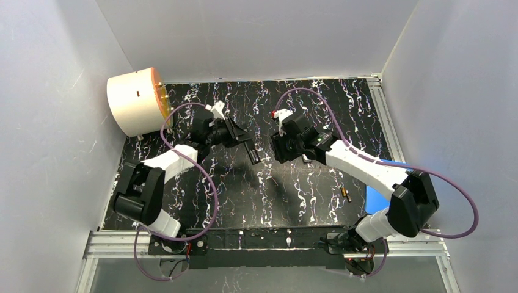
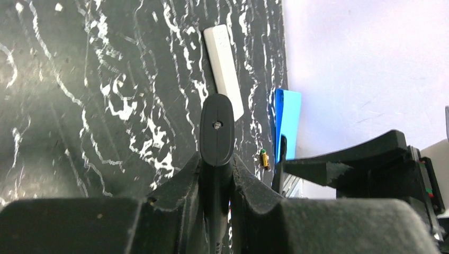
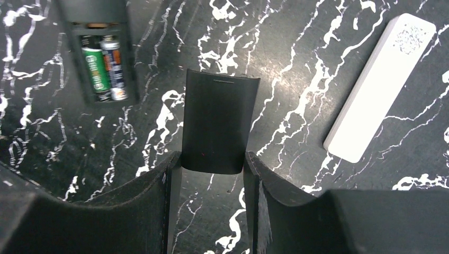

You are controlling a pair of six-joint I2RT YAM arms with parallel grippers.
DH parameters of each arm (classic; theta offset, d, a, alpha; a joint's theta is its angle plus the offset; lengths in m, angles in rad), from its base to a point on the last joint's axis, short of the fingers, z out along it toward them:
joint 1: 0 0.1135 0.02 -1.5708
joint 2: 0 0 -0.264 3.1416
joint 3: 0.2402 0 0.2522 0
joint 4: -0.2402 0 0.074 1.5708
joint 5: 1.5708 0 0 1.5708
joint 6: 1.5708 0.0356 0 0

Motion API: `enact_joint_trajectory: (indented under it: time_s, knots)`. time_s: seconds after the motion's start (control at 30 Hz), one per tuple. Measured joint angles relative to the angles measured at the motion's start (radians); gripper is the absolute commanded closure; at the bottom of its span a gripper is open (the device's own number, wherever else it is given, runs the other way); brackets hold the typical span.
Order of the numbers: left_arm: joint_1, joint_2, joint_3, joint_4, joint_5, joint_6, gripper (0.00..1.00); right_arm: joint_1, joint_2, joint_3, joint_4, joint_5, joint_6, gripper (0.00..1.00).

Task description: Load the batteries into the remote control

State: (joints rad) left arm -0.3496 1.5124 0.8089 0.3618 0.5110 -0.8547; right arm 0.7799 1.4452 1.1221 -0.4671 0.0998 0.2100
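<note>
**A:** What are the fingers of the left gripper (image 2: 216, 159) doing?

**B:** They are pressing shut on the black remote (image 2: 217, 129). In the left wrist view it is showing its narrow rounded end, wedged between the two fingers (image 2: 177, 182) and sticking out past their tips.

**A:** And the right gripper (image 3: 213, 159)?

**B:** Its fingers (image 3: 159, 185) are standing partly apart and gripping a flat black cover plate (image 3: 219, 124) by its side edges. The plate is reaching out beyond the fingertips, over the black marbled table (image 3: 296, 42).

**A:** Where are the batteries sitting?

**B:** Two are lying side by side in the black remote's open compartment, up and to the left of the right fingers in the right wrist view. One is a green battery (image 3: 95, 69). The other, a red-and-black battery (image 3: 114, 66), is touching it on the side nearer the plate. A loose battery (image 2: 264, 157) is lying on the table just beyond and to the right of the left fingers.

**A:** Is the plate touching the compartment?

**B:** No, it is sitting apart from it, with bare table showing between them.

**A:** What else is lying around the fingers?

**B:** A white remote (image 2: 225, 69) is lying flat on the table, straight ahead of the left fingertips. From the right wrist it is slanting off to the right of the fingers. A blue sheet (image 2: 287, 121) is showing just past the loose battery, at the table's edge.
</note>
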Motion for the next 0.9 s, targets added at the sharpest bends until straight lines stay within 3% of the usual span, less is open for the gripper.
enact_joint_trajectory:
  time_s: [0.37,0.9]
  knots:
    - [-0.010,0.090,0.045,0.249,0.081,-0.132,1.00,0.000,-0.050,0.072,-0.032,-0.116,0.000,0.62]
    - [-0.054,0.091,0.074,0.287,0.067,-0.275,1.00,0.035,-0.036,0.102,-0.032,-0.129,-0.023,0.62]
